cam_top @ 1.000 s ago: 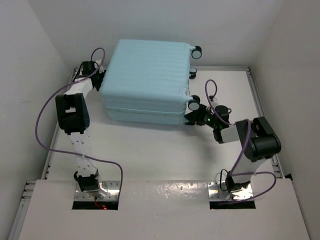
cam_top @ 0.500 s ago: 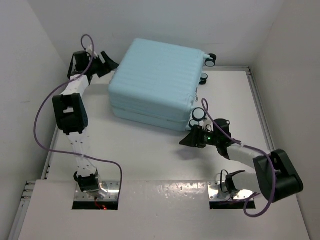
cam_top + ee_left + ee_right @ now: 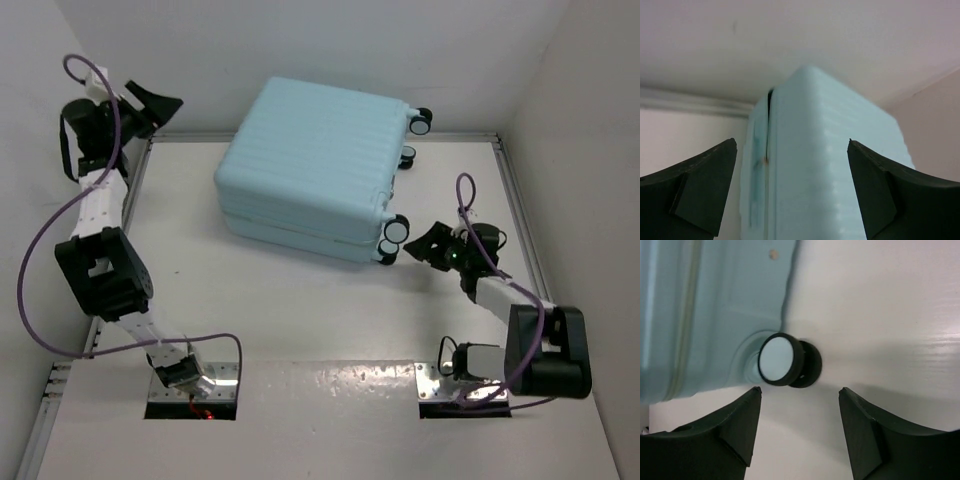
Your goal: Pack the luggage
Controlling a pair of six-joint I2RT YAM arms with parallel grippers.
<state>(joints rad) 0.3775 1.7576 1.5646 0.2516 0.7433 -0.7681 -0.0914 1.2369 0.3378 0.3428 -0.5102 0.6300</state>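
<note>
The luggage (image 3: 315, 165), a pale aqua-blue ribbed hard-shell suitcase, lies flat and closed on the white table, turned slightly, its black spinner wheels (image 3: 392, 231) at its right end. My left gripper (image 3: 160, 104) is raised at the far left, open and empty, pointing at the suitcase's left end; the left wrist view shows the shell and its seam (image 3: 810, 165) between the fingers. My right gripper (image 3: 424, 243) is open and empty, low on the table just right of the near wheel (image 3: 785, 360), apart from it.
White walls enclose the table on the left, back and right. A raised rim (image 3: 520, 210) runs along the table's right edge. The two arm bases (image 3: 180, 375) sit at the near edge.
The left arm has swung up and away to the far left, off the suitcase. The right gripper has moved back right, beside the near wheel. The suitcase rotated and shifted right earlier, now still.
</note>
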